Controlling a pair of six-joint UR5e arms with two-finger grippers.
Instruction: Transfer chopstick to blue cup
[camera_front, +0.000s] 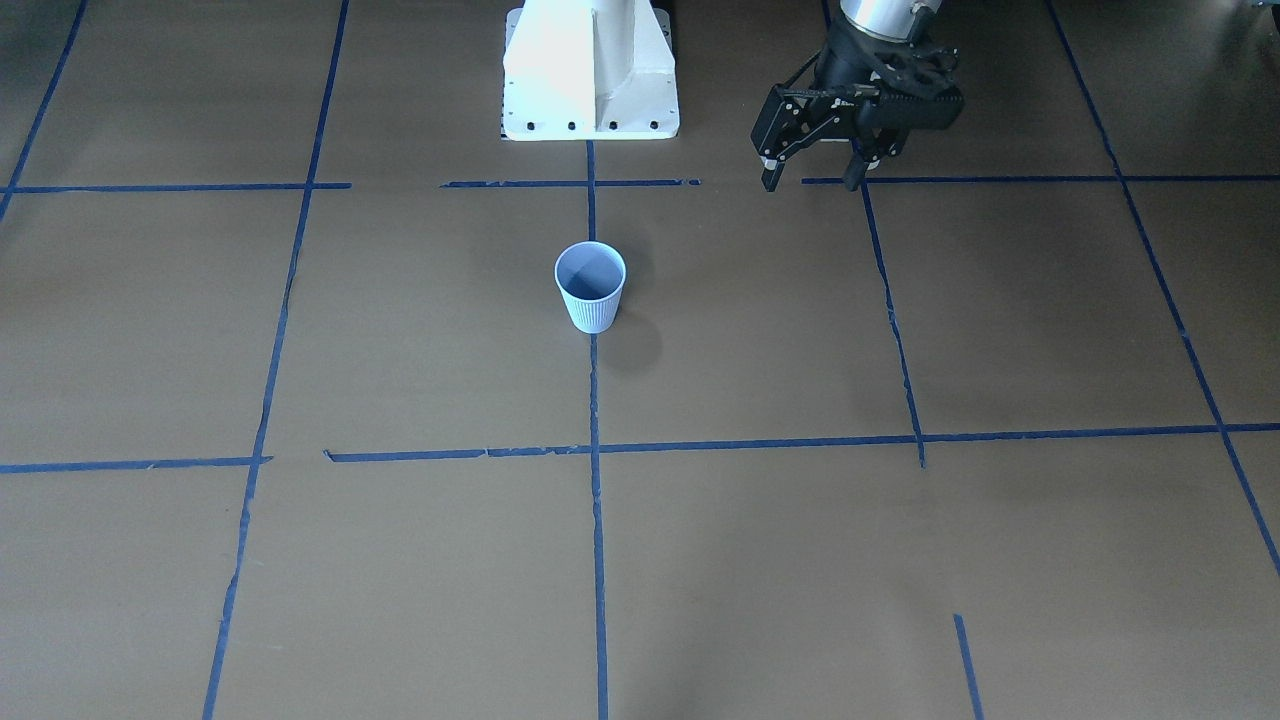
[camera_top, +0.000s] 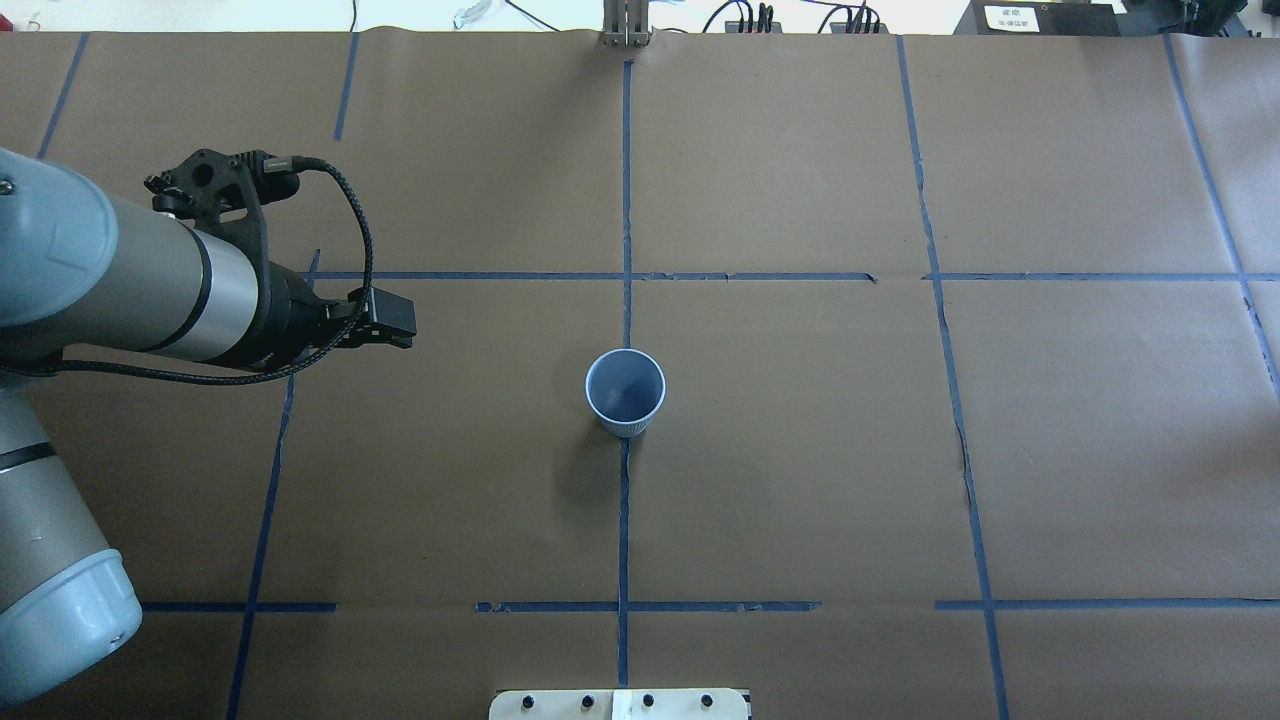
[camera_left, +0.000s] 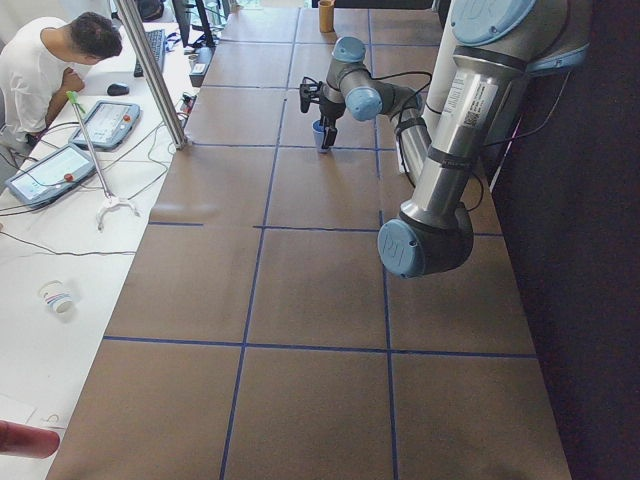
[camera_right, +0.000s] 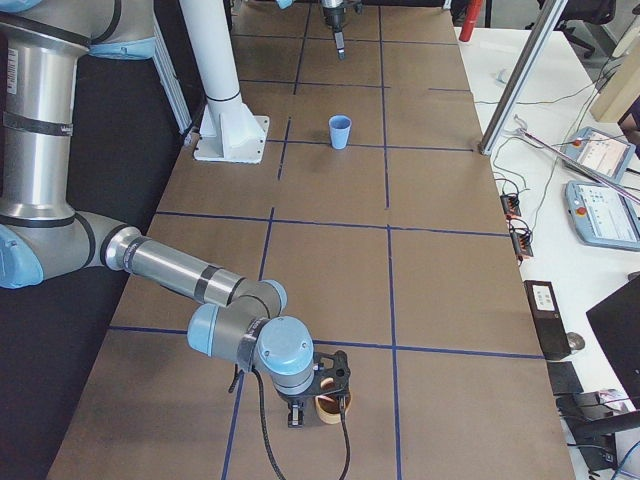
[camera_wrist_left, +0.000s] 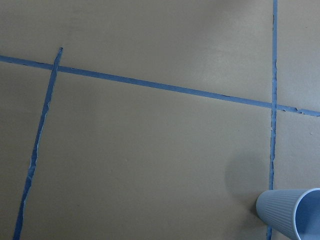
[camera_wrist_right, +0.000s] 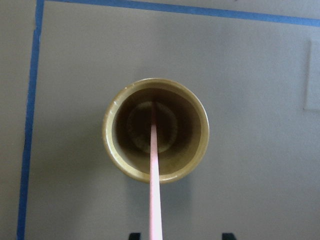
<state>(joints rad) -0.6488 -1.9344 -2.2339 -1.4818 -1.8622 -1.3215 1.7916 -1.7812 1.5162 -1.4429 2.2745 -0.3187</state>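
Note:
The blue cup (camera_front: 590, 285) stands upright and empty at the table's middle; it also shows in the overhead view (camera_top: 625, 392) and at the left wrist view's bottom right corner (camera_wrist_left: 292, 212). A pale pink chopstick (camera_wrist_right: 154, 175) stands in an olive-brown cup (camera_wrist_right: 112, 145) at the table's right end (camera_right: 328, 405). My right gripper (camera_wrist_right: 180, 236) hangs above that cup, its fingertips (camera_wrist_right: 134, 235) wide apart on either side of the chopstick, open. My left gripper (camera_front: 810, 178) is open and empty above the table, off to the blue cup's side.
Dark blue tape lines (camera_top: 625, 250) grid the brown paper table. The robot's white base (camera_front: 590, 70) stands behind the blue cup. An operator (camera_left: 50, 60) sits at a side bench with tablets.

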